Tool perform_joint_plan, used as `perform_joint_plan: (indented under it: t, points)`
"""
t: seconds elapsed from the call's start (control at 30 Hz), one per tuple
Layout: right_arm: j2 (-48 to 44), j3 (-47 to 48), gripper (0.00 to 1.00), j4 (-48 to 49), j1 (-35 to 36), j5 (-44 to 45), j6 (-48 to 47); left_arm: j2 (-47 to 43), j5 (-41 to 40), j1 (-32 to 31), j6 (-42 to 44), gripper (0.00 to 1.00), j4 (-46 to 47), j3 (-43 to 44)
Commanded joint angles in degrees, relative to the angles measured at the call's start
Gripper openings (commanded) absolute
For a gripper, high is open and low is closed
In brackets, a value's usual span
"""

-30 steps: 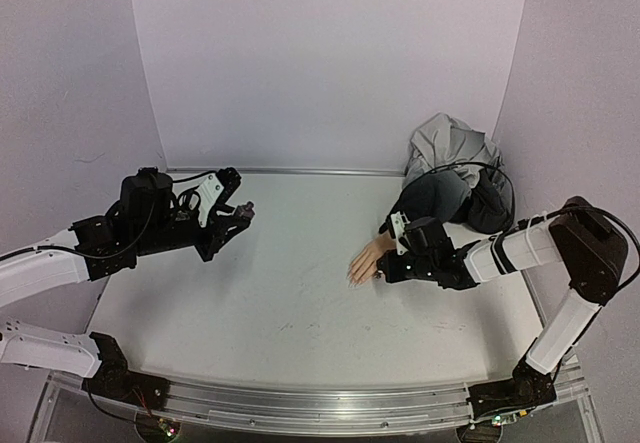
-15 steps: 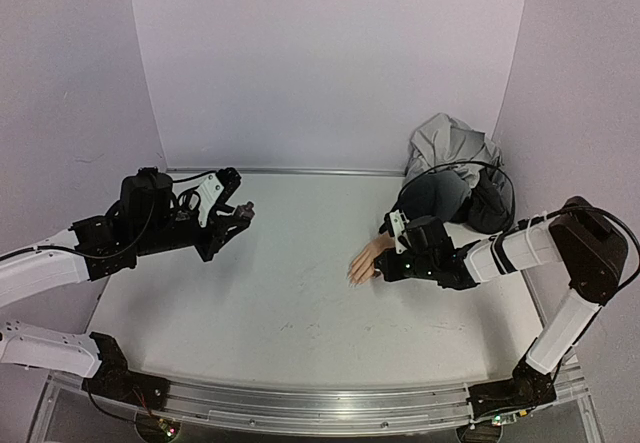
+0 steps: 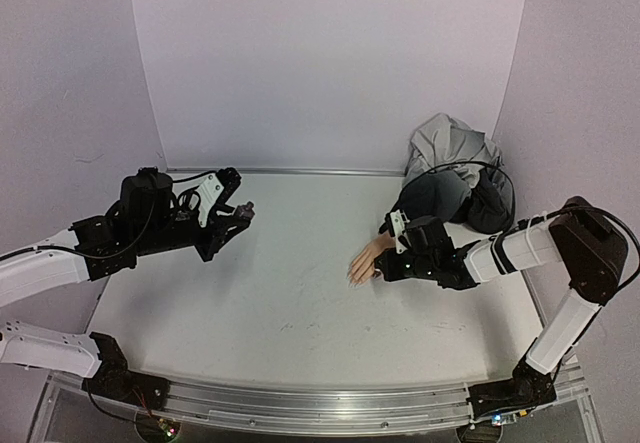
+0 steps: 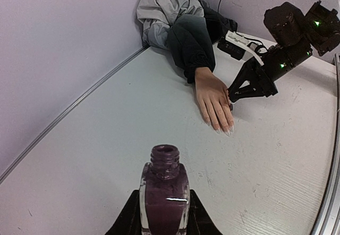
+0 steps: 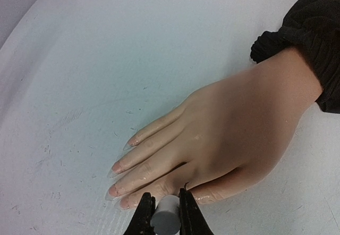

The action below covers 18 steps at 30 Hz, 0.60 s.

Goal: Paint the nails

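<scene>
A peach mannequin hand point(image 5: 228, 134) with a dark sleeve point(image 5: 311, 38) lies palm down on the white table; it also shows in the top view point(image 3: 365, 260) and the left wrist view point(image 4: 213, 99). Its nails point(image 5: 118, 167) are pale pink with clear pointed tips. My right gripper point(image 5: 163, 214) is shut on a grey-white brush cap point(image 5: 166, 216), held just over the thumb side of the hand. My left gripper point(image 4: 163, 214) is shut on an open bottle of dark maroon polish point(image 4: 163, 195), held upright at the table's left point(image 3: 240, 210).
A grey and dark jacket point(image 3: 455, 163) is bunched in the back right corner against the wall. The right arm point(image 3: 520, 248) reaches in from the right. Lilac walls point(image 3: 330, 63) close the table on three sides.
</scene>
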Motion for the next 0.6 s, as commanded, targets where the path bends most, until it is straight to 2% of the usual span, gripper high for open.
perform_joint_plan:
  t: [0.0, 0.57]
  points:
    - [-0.45, -0.04, 0.0, 0.05, -0.16, 0.68, 0.71, -0.56, 0.58, 0.34, -0.58, 0.0, 2.45, 3.74]
    - [-0.38, -0.29, 0.0, -0.4, -0.11, -0.7, 0.79, -0.77, 0.65, 0.32, -0.56, 0.0, 2.49, 3.73]
